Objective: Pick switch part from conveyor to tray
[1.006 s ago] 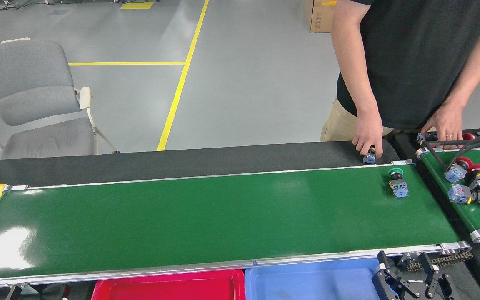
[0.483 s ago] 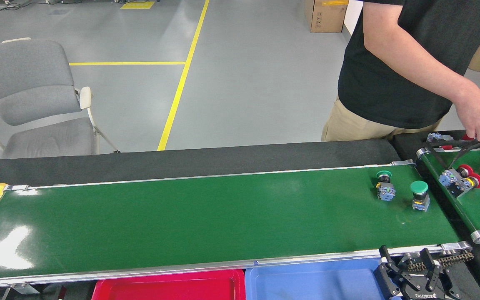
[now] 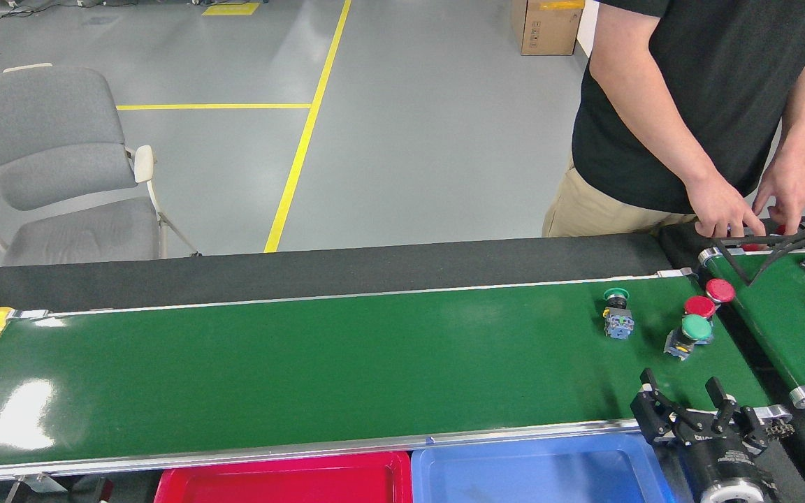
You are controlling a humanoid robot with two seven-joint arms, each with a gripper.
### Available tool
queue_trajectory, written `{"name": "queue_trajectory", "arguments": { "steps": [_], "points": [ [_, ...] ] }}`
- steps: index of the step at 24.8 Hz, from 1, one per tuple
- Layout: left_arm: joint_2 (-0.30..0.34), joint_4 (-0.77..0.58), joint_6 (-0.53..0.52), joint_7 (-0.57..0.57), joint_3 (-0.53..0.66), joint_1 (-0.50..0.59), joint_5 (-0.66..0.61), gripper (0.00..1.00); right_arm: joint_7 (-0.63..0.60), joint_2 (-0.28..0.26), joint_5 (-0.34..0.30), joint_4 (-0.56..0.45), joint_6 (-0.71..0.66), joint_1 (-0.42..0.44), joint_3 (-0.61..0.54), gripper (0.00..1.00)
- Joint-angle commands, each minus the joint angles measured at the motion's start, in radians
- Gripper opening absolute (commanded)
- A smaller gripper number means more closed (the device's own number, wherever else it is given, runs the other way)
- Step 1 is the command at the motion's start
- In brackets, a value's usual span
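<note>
While right gripper hovers, fingers spread, empty | conveyor: 4 switch parts, 2 green-capped, 2 red-capped | trays: 1 blue tray, 1 red tray

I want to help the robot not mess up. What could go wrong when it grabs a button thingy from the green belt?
Three switches bunch together at the belt's right end: the green-capped one sits right against a red-capped one, so the right gripper, open just below them, might knock or pinch the wrong one. The lone green-capped switch is easier. Also, a person's hand is close by, so reaching far could bump it.
</note>
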Motion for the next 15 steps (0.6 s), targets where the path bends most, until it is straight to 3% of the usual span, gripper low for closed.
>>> {"name": "queue_trajectory", "arguments": {
  "steps": [1, 15],
  "points": [
    [0.013, -0.009, -0.001, 0.006, 0.002, -0.005, -0.002, 1.0, 0.022, -0.012, 0.001, 0.017, 0.003, -0.034, 0.011, 0.99],
    [0.017, -0.008, -0.001, 0.005, 0.0, -0.019, -0.002, 1.0, 0.021, -0.015, 0.006, 0.262, 0.005, -0.264, 0.035, 0.98]
  ]
}}
